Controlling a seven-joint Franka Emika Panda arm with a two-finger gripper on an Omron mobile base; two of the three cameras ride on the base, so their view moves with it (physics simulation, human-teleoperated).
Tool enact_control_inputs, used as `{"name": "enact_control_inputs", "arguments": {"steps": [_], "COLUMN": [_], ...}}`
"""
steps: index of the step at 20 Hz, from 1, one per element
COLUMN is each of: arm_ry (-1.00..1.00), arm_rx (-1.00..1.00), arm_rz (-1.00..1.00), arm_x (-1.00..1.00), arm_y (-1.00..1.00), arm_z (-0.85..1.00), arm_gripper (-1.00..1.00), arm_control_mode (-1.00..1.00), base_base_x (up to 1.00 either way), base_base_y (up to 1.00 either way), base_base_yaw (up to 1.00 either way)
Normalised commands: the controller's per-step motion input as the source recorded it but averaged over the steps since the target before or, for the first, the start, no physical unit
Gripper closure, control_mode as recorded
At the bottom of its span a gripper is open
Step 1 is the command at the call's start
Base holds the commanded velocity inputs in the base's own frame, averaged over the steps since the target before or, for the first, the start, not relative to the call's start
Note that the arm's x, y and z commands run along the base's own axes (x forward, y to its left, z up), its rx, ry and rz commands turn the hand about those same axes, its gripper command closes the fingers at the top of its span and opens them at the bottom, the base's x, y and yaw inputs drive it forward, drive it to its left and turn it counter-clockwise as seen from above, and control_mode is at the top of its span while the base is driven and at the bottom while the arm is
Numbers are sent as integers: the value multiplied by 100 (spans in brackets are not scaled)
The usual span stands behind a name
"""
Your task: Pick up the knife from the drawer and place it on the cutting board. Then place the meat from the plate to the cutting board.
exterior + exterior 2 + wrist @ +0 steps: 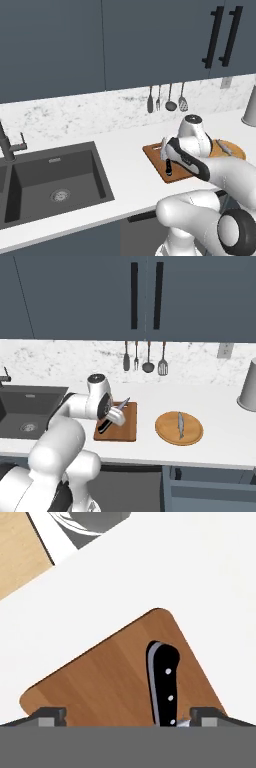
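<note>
Your arm is covering a good part of the cutting board (179,172) in the left base view, so there you are seeing only its left side and, at centre right of the frame, the black handle of the knife (168,167) poking out under the wrist. The plate (239,149) is half hidden behind the white elbow at the right edge of that view, with the meat (223,148) just peeking out on it.

In the right base view the hand (116,417) is hovering low over the board's left half, and the knife's silver tip is sticking up past it toward the upper right while the handle is lying at the lower left on the wood. The blade's middle is masked by the hand.

Through the hand view you are looking straight down at the reddish-brown board with its rounded corners, and the riveted black handle is lying flat on it at lower centre, its blade end cut off at the bottom of the frame. The two fingertips (50,716) are sitting wide apart at the lower left and lower right, released, gripping nothing, and the handle is lying just inside the right one.

The meat, a slim grey-silver piece, is lying on the round tan plate at centre right of the right base view, on the white bench (220,411) just beside the board. At that view's bottom right, the drawer (210,488) is showing only partly, cut by the frame edge.
</note>
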Motion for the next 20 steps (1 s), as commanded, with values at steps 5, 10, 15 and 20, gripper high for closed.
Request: {"name": "enact_control_inputs", "arguments": {"steps": [5,10,15,20], "arm_ry": [-2,-2,1,13], "arm_rx": [-1,-4,0,-8], "arm_rz": [9,29,26,9], "arm_x": [-1,10,10,30], "arm_y": [-91,-89,-70,-60], "arm_z": [8,17,69,12], "arm_gripper": [-100,-100,-100,-100], "arm_control_mode": [-100,-100,-100,-100], "base_base_x": [0,0,0,0], "base_base_y": [0,0,0,0], "base_base_yaw": [0,0,0,0]}}
